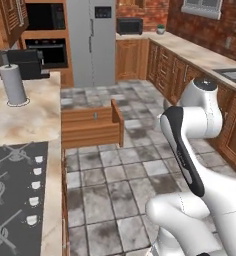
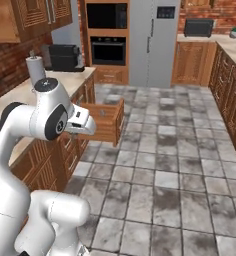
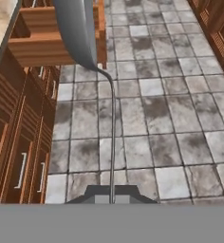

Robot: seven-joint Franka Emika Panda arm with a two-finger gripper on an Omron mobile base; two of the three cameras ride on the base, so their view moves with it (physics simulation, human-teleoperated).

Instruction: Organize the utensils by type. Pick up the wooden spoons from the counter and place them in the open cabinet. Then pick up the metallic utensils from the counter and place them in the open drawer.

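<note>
One open drawer [image 1: 91,125] over grey floor tiles [image 1: 115,185]

a thin grey metal spoon [image 3: 85,42] with a wire-slim handle juts out over the grey tiled floor, its oval bowl end reaching toward the wide medium-brown wooden drawer [image 1: 92,131], which stands pulled open beside the beige marble-look counter [image 1: 25,117]; a small grey item lies inside the drawer.

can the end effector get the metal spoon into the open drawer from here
Probably yes. The end effector is shut on the metal spoon, and only bare tiled floor lies between it and the open drawer ahead; the drawer's top looks unobstructed.
</note>
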